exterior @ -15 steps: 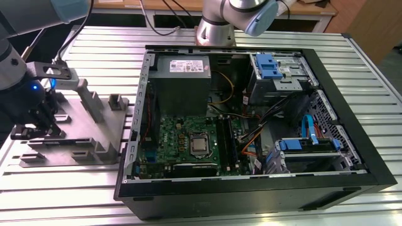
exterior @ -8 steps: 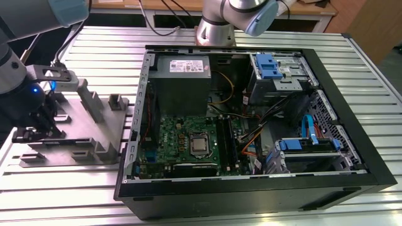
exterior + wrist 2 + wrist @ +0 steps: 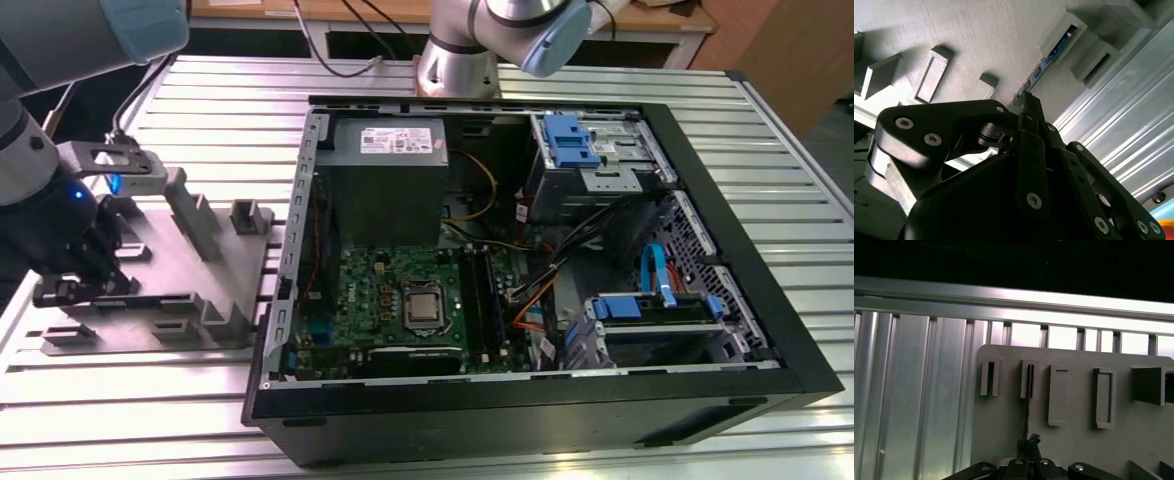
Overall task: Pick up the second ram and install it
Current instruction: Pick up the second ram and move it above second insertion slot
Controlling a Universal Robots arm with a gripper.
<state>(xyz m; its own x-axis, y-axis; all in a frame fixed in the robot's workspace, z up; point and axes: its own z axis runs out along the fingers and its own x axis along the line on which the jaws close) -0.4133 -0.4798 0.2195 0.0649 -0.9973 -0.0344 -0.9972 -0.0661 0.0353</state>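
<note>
No print is readable.
- White label (image 3: 388,139) on the grey power supply (image 3: 387,190), inside the computer case (image 3: 534,402) by its far wall: rows of dark print, too small to read.
- Green motherboard (image 3: 360,290), inside the case: pale markings, illegible.
- The second ram (image 3: 1046,60), in the grey tray (image 3: 147,270) outside the case: small surface marks, unreadable.

My black gripper (image 3: 1028,100) reads as satin plastic, its screw heads (image 3: 933,139) bright metal. The second ram (image 3: 1046,62), a thin dark stick, looks dull along its edge. Now the grey blocked tray (image 3: 979,35): matt, finely grained plastic. The ribbed silver table (image 3: 1124,125) is smooth, gleaming metal.
</note>
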